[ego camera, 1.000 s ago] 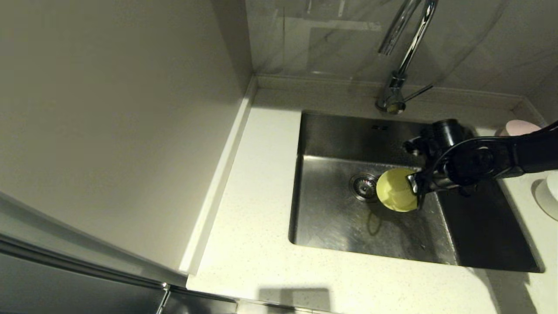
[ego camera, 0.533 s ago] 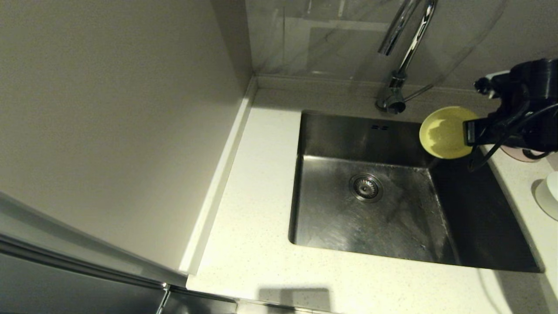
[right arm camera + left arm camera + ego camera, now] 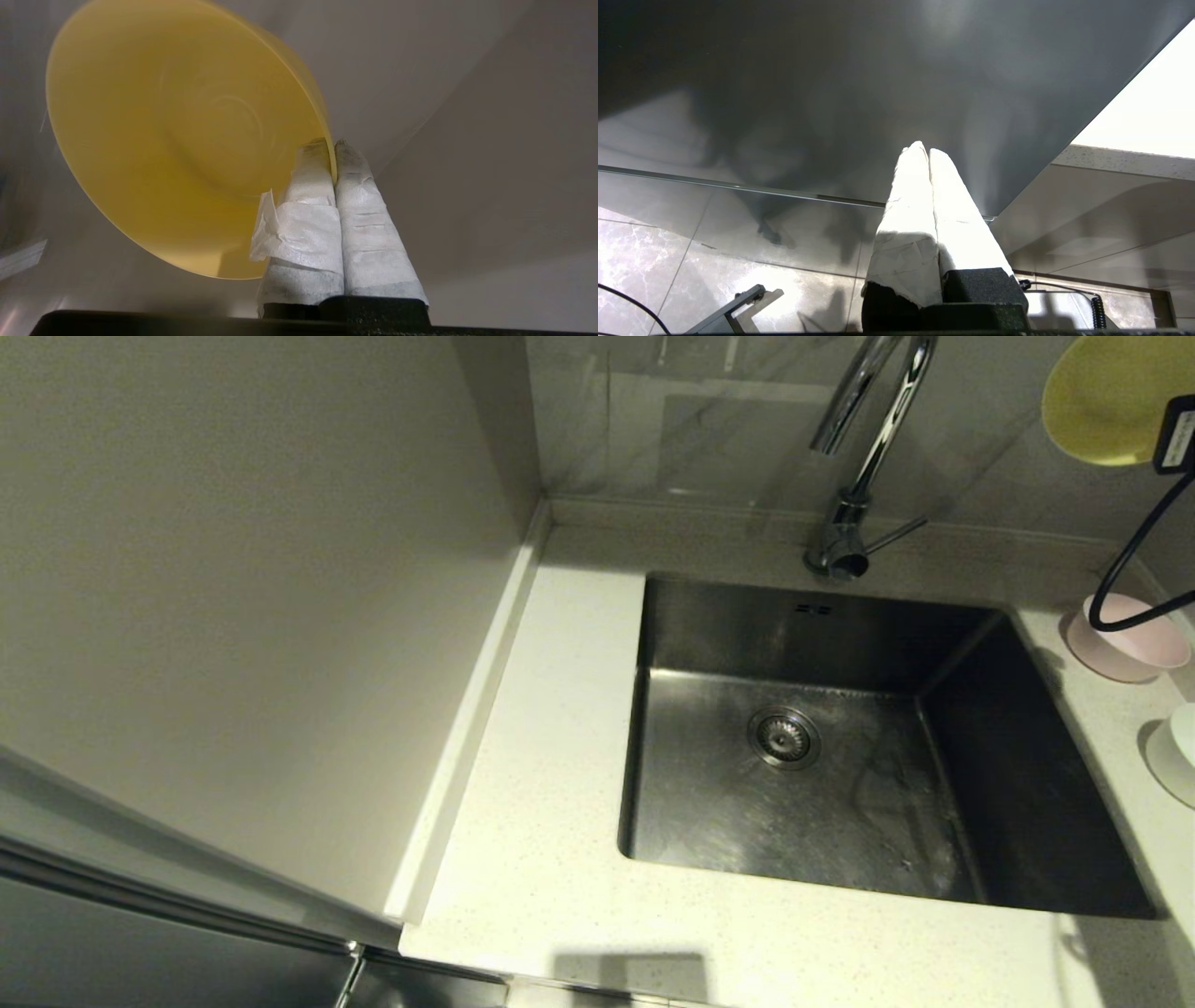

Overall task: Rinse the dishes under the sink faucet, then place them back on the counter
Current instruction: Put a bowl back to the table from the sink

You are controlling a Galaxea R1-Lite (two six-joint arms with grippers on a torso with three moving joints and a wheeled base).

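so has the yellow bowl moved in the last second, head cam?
Yes. The yellow bowl, pinched at its rim by the right gripper, has gone from low over the sink drain up and right, now above the pink bowl.

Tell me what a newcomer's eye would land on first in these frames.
The small round yellow bowl, pinched at its rim by the right gripper, hangs high at the head view's upper right, above the off-white speckled counter. Below it gapes the large stainless-steel sink, nothing in it, behind which rises the chrome gooseneck faucet. A pale pink bowl sits on the counter right of the sink.
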